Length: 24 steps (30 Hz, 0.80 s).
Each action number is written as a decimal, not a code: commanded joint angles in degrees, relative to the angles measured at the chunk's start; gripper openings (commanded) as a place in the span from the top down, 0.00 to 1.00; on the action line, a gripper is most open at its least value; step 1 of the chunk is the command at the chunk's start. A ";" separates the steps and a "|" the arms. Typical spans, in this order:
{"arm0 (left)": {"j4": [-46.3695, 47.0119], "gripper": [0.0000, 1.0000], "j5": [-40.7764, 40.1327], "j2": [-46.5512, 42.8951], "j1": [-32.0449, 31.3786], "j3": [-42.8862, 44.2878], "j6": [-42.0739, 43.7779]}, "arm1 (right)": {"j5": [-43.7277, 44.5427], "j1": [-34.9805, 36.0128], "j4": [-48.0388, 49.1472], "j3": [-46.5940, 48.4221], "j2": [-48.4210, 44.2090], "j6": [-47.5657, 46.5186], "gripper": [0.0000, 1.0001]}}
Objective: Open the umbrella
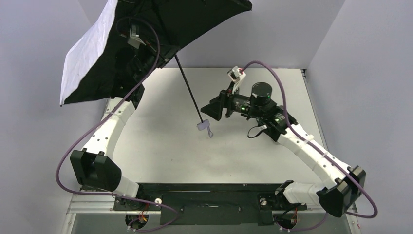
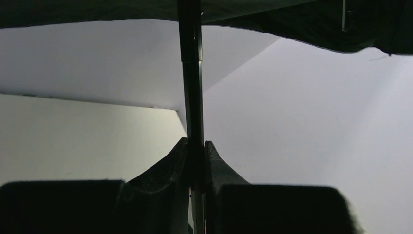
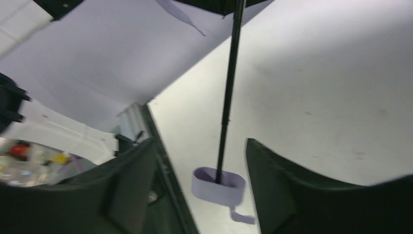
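Aloft over the bench's (image 1: 160, 151) far left: umbrella (image 1: 195, 19) open and tilted, canopy cut off by the top edge. Pinched at the black shaft (image 2: 191, 97) by left fingers (image 2: 168, 168), themselves visible against the canopy from above. Handle hangs clear of bench. Right fingers (image 3: 134, 175) spread, flanking handle without contact. Left arm (image 1: 109, 129) reaching up, right arm (image 1: 311, 151) raised somewhat lower.

I see the umbrella (image 1: 92, 48) open, pale outside, black inside, over the table's (image 1: 160, 158) far-left corner. Its black shaft (image 1: 187, 83) slants to a pale handle (image 1: 203, 125) mid-table.
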 commanded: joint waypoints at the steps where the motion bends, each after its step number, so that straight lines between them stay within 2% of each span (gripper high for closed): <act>1: -4.75 1.00 -4.04 -3.94 -3.84 0.42 9.40 | 3.93 -2.71 -11.33 1.50 -7.04 -18.22 0.31; 6: -21.62 1.00 -15.41 -5.15 -11.86 2.67 20.38 | 13.64 -4.26 -19.25 -6.20 -16.53 -30.76 0.26; 11: -29.24 1.00 -26.38 -6.07 -18.16 3.69 26.19 | 18.81 -4.90 -25.37 -10.89 -24.27 -38.78 0.25; 14: -32.64 1.00 -28.37 -5.56 -20.45 3.71 27.44 | 19.59 -4.91 -28.08 -14.23 -27.58 -40.87 0.25; 18: -26.19 1.00 -25.92 -6.97 -21.05 -3.44 27.95 | 20.67 -4.11 -30.62 -19.50 -31.09 -45.33 0.25; 21: -14.16 1.00 -19.00 -9.01 -20.95 -13.50 30.01 | 22.57 -2.83 -30.89 -23.12 -33.25 -48.69 0.25; 24: -11.48 1.00 -16.50 -9.17 -20.37 -17.48 31.07 | 24.18 -2.03 -30.75 -24.60 -33.88 -50.19 0.24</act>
